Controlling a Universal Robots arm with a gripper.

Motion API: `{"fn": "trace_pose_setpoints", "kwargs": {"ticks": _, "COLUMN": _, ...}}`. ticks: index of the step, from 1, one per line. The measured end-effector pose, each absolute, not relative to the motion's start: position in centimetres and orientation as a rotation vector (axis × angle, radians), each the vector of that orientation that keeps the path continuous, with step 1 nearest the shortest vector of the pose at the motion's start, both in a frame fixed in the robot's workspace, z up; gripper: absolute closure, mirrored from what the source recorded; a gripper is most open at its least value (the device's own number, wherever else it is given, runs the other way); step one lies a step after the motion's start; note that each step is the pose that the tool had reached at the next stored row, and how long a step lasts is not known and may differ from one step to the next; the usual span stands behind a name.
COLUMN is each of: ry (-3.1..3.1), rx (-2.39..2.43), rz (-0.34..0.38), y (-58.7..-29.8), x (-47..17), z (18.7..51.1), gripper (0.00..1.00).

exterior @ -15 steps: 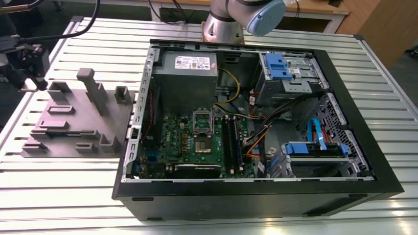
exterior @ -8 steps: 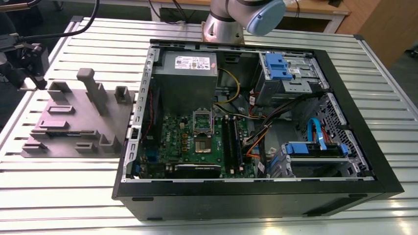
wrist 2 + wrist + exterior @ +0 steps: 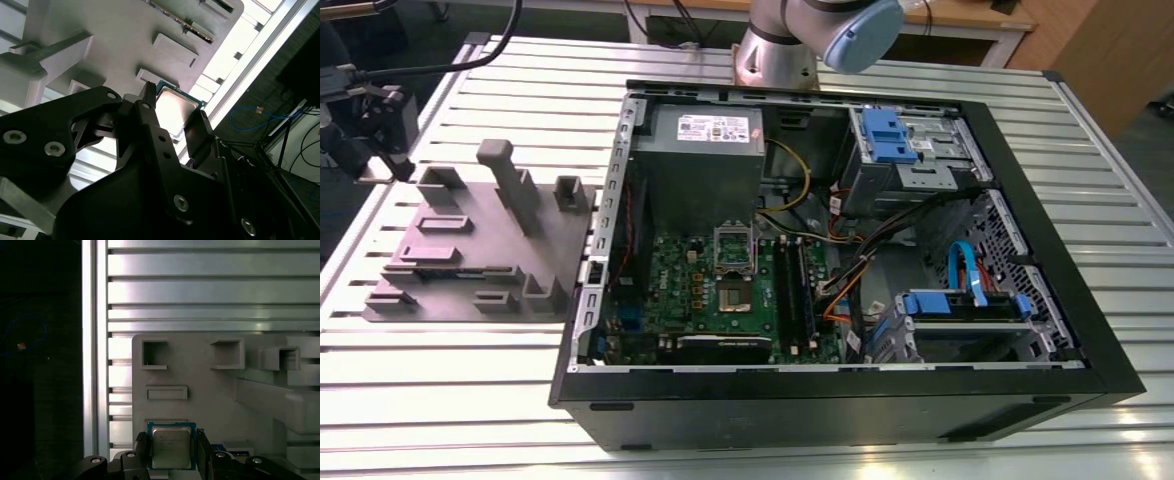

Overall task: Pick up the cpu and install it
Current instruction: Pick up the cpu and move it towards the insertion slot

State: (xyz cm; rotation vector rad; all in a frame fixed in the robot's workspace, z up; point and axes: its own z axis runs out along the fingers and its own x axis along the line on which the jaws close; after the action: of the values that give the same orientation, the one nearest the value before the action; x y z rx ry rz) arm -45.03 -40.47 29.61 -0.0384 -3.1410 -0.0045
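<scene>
In the first wrist view your gripper point(image 3: 171, 454) has its two fingers point(image 3: 141, 449) pressed against opposite edges of the cpu point(image 3: 171, 445), with the metal top facing the camera. Gripping by the rim probably spares the lid and the contact side. Behind it you see the grey stepped block point(image 3: 200, 385) with its open pockets, sitting on the slatted aluminium table point(image 3: 200, 290) close to the table's end. In the second wrist view the chip sits pinched between the same fingertips with the block set back behind it. I judge it to be clear of the block, though you cannot confirm the gap from this angle. In the exterior view the dark shape at the view's left edge is likely your gripper, beside the block and well apart from the computer case point(image 3: 854, 405). The case lies on its side with the panel off, so the motherboard point(image 3: 674, 290) and its socket point(image 3: 735, 265) face up for access.
</scene>
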Motion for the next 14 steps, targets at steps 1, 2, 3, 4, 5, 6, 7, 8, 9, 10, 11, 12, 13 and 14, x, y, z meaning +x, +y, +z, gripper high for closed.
{"fn": "trace_pose_setpoints", "kwargs": {"ticks": 1, "ry": -3.141, "rx": -0.038, "rz": -0.004, "y": -40.47, "x": -45.03, "z": 29.65, "gripper": 0.53}}
{"fn": "trace_pose_setpoints", "kwargs": {"ticks": 2, "ry": -3.141, "rx": -0.038, "rz": -0.004, "y": -40.47, "x": -45.03, "z": 29.69, "gripper": 0.53}}
{"fn": "trace_pose_setpoints", "kwargs": {"ticks": 3, "ry": -3.141, "rx": -0.038, "rz": -0.004, "y": -40.47, "x": -45.03, "z": 29.73, "gripper": 0.53}}
{"fn": "trace_pose_setpoints", "kwargs": {"ticks": 4, "ry": -3.141, "rx": -0.038, "rz": -0.004, "y": -40.47, "x": -45.03, "z": 29.76, "gripper": 0.53}}
{"fn": "trace_pose_setpoints", "kwargs": {"ticks": 5, "ry": -3.141, "rx": -0.038, "rz": -0.004, "y": -40.47, "x": -45.03, "z": 29.8, "gripper": 0.53}}
{"fn": "trace_pose_setpoints", "kwargs": {"ticks": 6, "ry": -3.141, "rx": -0.038, "rz": -0.004, "y": -40.47, "x": -45.03, "z": 29.85, "gripper": 0.53}}
{"fn": "trace_pose_setpoints", "kwargs": {"ticks": 7, "ry": -3.141, "rx": -0.038, "rz": -0.004, "y": -40.47, "x": -45.03, "z": 29.89, "gripper": 0.53}}
{"fn": "trace_pose_setpoints", "kwargs": {"ticks": 8, "ry": -3.141, "rx": -0.038, "rz": -0.005, "y": -40.47, "x": -45.03, "z": 29.92, "gripper": 0.53}}
{"fn": "trace_pose_setpoints", "kwargs": {"ticks": 9, "ry": -3.141, "rx": -0.038, "rz": -0.005, "y": -40.47, "x": -45.03, "z": 29.97, "gripper": 0.53}}
{"fn": "trace_pose_setpoints", "kwargs": {"ticks": 10, "ry": -3.141, "rx": -0.038, "rz": -0.004, "y": -40.47, "x": -45.03, "z": 30.01, "gripper": 0.53}}
{"fn": "trace_pose_setpoints", "kwargs": {"ticks": 11, "ry": -3.141, "rx": -0.038, "rz": -0.005, "y": -40.47, "x": -45.03, "z": 30.04, "gripper": 0.53}}
{"fn": "trace_pose_setpoints", "kwargs": {"ticks": 12, "ry": -3.141, "rx": -0.038, "rz": -0.005, "y": -40.47, "x": -45.03, "z": 30.08, "gripper": 0.53}}
{"fn": "trace_pose_setpoints", "kwargs": {"ticks": 13, "ry": -3.141, "rx": -0.038, "rz": -0.005, "y": -40.47, "x": -45.03, "z": 30.1, "gripper": 0.53}}
{"fn": "trace_pose_setpoints", "kwargs": {"ticks": 14, "ry": -3.141, "rx": -0.038, "rz": -0.004, "y": -40.47, "x": -45.03, "z": 30.14, "gripper": 0.53}}
